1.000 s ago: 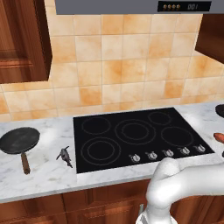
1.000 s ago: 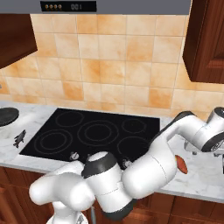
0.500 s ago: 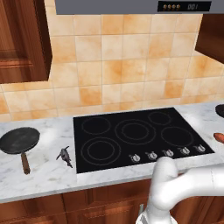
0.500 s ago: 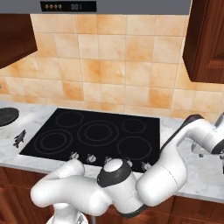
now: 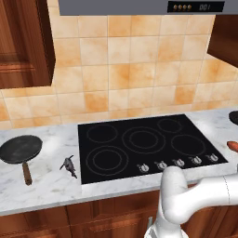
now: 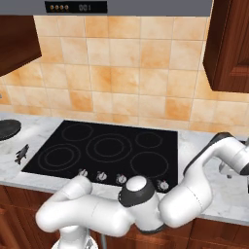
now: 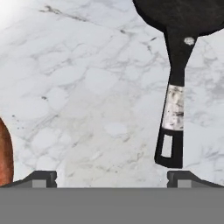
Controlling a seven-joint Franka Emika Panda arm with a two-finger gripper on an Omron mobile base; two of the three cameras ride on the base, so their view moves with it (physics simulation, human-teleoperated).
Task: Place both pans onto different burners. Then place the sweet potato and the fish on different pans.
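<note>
**Inspector A:** Left base view first. What lies on the white marble counter (image 5: 46,186)?

**Inspector B:** A round black frying pan with a brown wooden handle (image 5: 21,151) sits near the counter's left edge, handle toward the front edge. A small slim grey fish with a dark tail (image 5: 69,165) lies between that pan and the left edge of the glossy black glass cooktop (image 5: 146,144), apart from both. The grey ring burners (image 5: 142,139) carry nothing. At the counter's right edge an orange-red oblong sweet potato (image 5: 233,146) shows partly, with the rim of a second black pan (image 5: 234,117) behind it.

**Inspector A:** Right base view?

**Inspector B:** The same cooktop (image 6: 107,151) at centre; the fish (image 6: 21,154) and the wooden-handled pan's rim (image 6: 8,129) are at the far left. The white arm reaches over the counter's right end.

**Inspector A:** Hand view, and the gripper?

**Inspector B:** The gripper (image 7: 112,177) has its fingertips spread wide, holding nothing, above bare marble. The black pan with a thin dark handle (image 7: 175,87) lies ahead, its handle end just beside the right-hand fingertip. The sweet potato (image 7: 4,153) shows at the left edge.
</note>
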